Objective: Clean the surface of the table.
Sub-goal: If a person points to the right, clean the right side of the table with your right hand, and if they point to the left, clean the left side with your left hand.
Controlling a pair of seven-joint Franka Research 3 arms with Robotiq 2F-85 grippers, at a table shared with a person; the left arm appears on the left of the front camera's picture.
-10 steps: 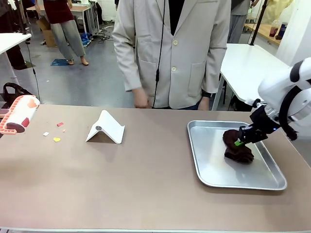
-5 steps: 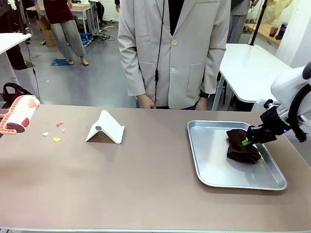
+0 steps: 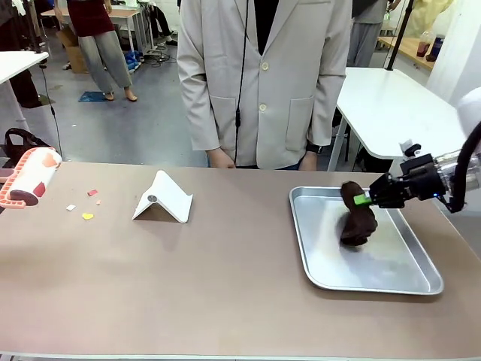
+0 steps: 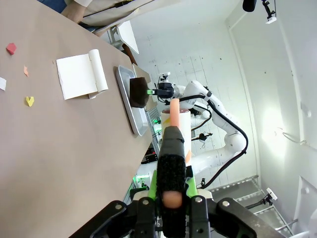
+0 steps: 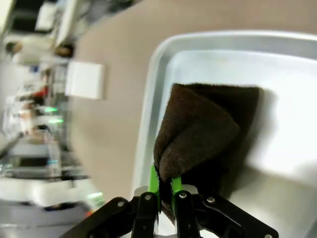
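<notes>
While the right gripper pinches a soft, crumpled brown cloth over the shiny metal tray, the smooth taupe table lies under that tray. Left of the tray sit a folded white stand and paper scraps. Farther left, the left gripper is clamped on a roller.
</notes>
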